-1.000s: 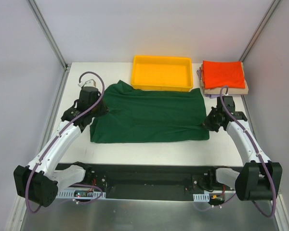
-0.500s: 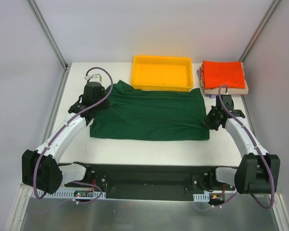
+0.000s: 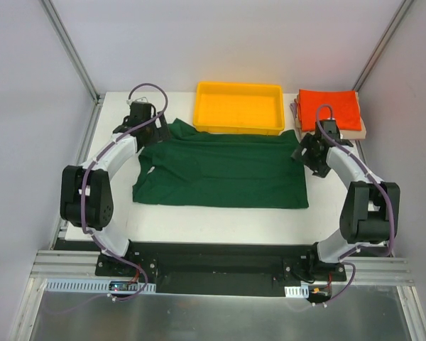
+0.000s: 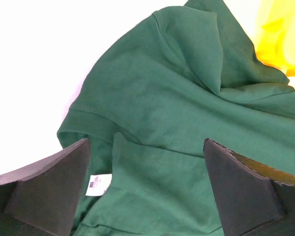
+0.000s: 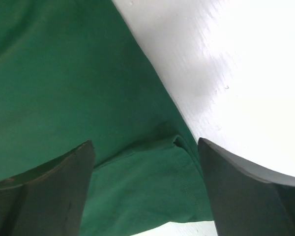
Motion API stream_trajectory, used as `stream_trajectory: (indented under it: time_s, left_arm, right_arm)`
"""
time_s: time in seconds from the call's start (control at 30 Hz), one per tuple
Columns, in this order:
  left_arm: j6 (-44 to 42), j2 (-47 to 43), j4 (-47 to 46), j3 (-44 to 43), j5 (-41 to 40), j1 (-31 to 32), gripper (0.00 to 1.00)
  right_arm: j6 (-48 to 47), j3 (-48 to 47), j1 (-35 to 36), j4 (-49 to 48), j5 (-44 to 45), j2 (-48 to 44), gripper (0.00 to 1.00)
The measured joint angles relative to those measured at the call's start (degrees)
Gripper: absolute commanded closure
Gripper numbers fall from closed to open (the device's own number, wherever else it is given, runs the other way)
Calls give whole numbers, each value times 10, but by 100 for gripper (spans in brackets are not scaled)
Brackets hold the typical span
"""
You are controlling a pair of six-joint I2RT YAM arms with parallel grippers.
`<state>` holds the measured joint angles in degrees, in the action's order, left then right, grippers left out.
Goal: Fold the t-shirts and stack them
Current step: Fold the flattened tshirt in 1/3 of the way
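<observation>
Your left claw (image 3: 150, 135) sits over the far-left corner of the dark green t-shirt (image 3: 227, 170), its jaws spread wide. In the left wrist view the left claw (image 4: 146, 147) has cloth showing in the gap between the fingers, and nothing is pinched.

That end of the shirt (image 4: 177, 98) is rumpled. A sleeve with a stitched hem lies folded over itself, a ridge of cloth runs up toward the far corner, and a small white label (image 4: 98, 184) shows near the left finger. The rest lies flat across the middle of the table (image 3: 220, 217) as one wide dark band, its near edge fairly straight.

Behind the shirt, just beyond its far edge, stands one yellow tray (image 3: 239, 106).

Your right claw (image 3: 305, 153) is at the shirt's right edge, also spread apart. From the right wrist the right claw (image 5: 145, 145) straddles the hemmed edge of the green cloth (image 5: 54, 73), with bare white table beside it.

At the far right is one stack of folded shirts — an orange-red one (image 3: 329, 109) on top, a tan one (image 3: 362, 131) under it, and a lavender sliver (image 3: 295, 110) at the left edge. That makes four shirts, one tray and two claws.
</observation>
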<state>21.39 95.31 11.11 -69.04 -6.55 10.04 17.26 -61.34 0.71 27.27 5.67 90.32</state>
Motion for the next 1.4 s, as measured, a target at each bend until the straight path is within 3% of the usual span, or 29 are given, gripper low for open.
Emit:
stream_trajectory:
  time_s: [0.17,0.4,0.63,0.83,1.03,1.27,1.4]
  left_arm:
    - [25,-50,23,19,8,-3,1]
    - [96,-214,22,176,107,-3,1]
    - [129,-165,13,274,156,-3,1]
    - [151,-187,-28,331,164,-4,1]
    - [198,-354,-34,453,173,-3,1]
    - [262,-565,149,497,134,-3,1]
    - [272,-618,197,495,132,-3,1]
  right_arm:
    - [-20,21,8,-12,-12,-50,4]
    - [-41,153,68,-38,-109,-165,4]
    - [-51,163,92,-71,-130,-73,4]
    - [-48,204,92,-107,-123,-100,4]
    - [-28,269,92,-92,-113,-185,4]
    - [0,329,92,-6,-104,-310,4]
    - [-6,334,104,47,-98,-382,4]
